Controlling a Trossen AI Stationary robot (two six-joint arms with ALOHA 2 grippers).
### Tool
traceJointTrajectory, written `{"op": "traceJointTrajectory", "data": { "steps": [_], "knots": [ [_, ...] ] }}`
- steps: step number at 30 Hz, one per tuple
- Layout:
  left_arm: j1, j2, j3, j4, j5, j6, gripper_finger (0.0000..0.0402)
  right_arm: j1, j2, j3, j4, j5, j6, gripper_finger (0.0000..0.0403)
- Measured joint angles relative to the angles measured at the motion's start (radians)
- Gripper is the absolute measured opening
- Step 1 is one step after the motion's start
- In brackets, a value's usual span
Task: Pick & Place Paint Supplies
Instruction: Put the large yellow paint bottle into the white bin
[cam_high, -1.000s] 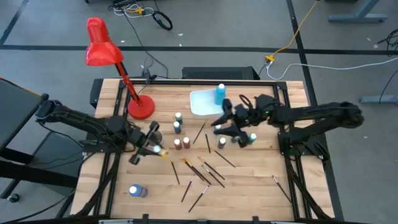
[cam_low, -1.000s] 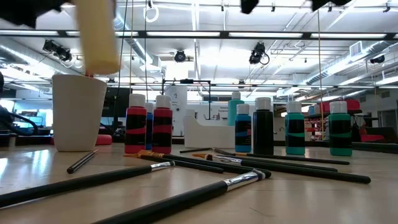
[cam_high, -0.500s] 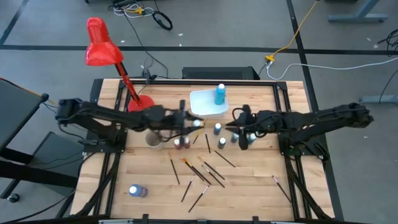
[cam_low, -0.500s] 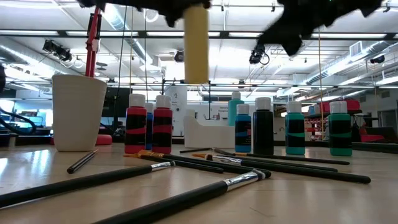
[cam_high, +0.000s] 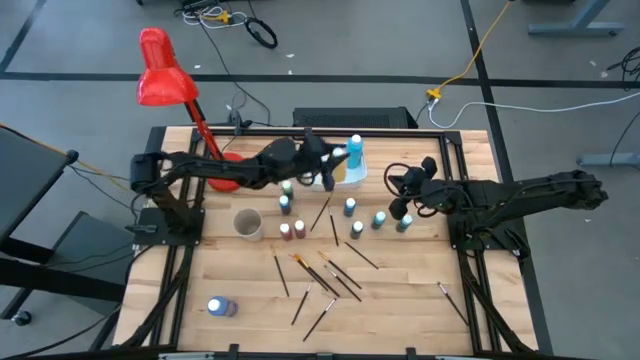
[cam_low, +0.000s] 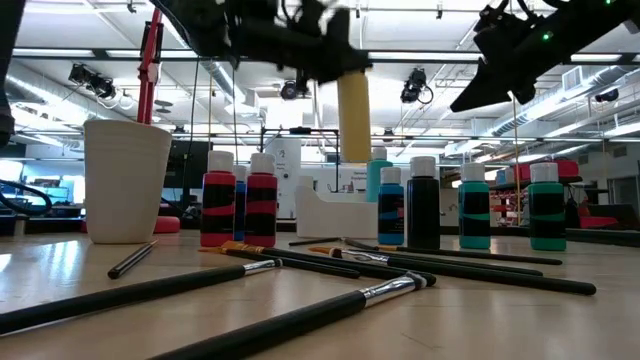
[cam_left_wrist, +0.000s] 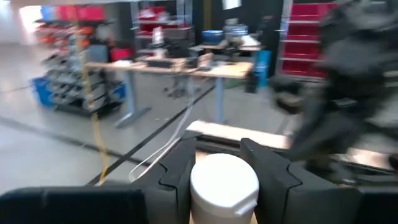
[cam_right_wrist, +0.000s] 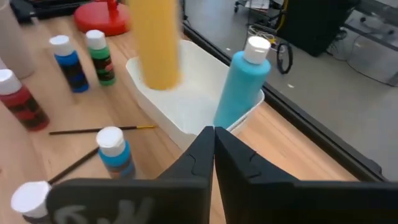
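A yellow paint bottle (cam_low: 352, 115) with a white cap (cam_left_wrist: 224, 185) hangs in the air in my left gripper (cam_high: 325, 172), which is shut on it. It hangs over the middle of the white tray (cam_high: 350, 178). It also shows as the yellow bottle (cam_right_wrist: 158, 43) above the tray (cam_right_wrist: 186, 109) in the right wrist view. A light-blue bottle (cam_high: 354, 150) stands in the tray's far right corner. My right gripper (cam_right_wrist: 213, 140) is shut and holds nothing. It hovers right of the tray over several standing bottles (cam_high: 380, 220). My left gripper pinches the yellow bottle at its upper end, by the white cap (cam_left_wrist: 224, 185), one finger (cam_left_wrist: 180, 171) on each side. The fingers lie level and come from the table's left. The bottle hangs upright below them, lifted clear of table and tray.
A beige cup (cam_high: 247, 224) stands at the left. Small bottles (cam_high: 286, 230) stand mid-table, and dark brushes (cam_high: 320, 275) lie scattered nearer the front. A blue bottle (cam_high: 220, 306) stands near the front left corner. A red lamp (cam_high: 165, 80) rises from its base (cam_high: 228, 172) at the back left.
My left gripper has carried the yellow bottle from beside the cup toward the table's right and far edge, up to the tray. The bottle has stayed upright and clear of the table. My right gripper has drawn back from the middle bottles toward the table's right edge.
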Motion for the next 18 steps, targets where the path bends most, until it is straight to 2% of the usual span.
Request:
{"op": "traceJointTrajectory", "data": {
  "steps": [7, 18],
  "knots": [
    [0.062, 0.151, 0.001, 0.199, -0.050, -0.011, 0.0127, 0.000, 0.001, 0.000, -0.003, -0.002, -0.004, 0.0019],
    [0.100, 0.275, -0.001, 0.250, -0.133, 0.056, 0.0128, 0.000, 0.001, 0.000, -0.001, -0.001, -0.009, 0.0009]
  ]
}}
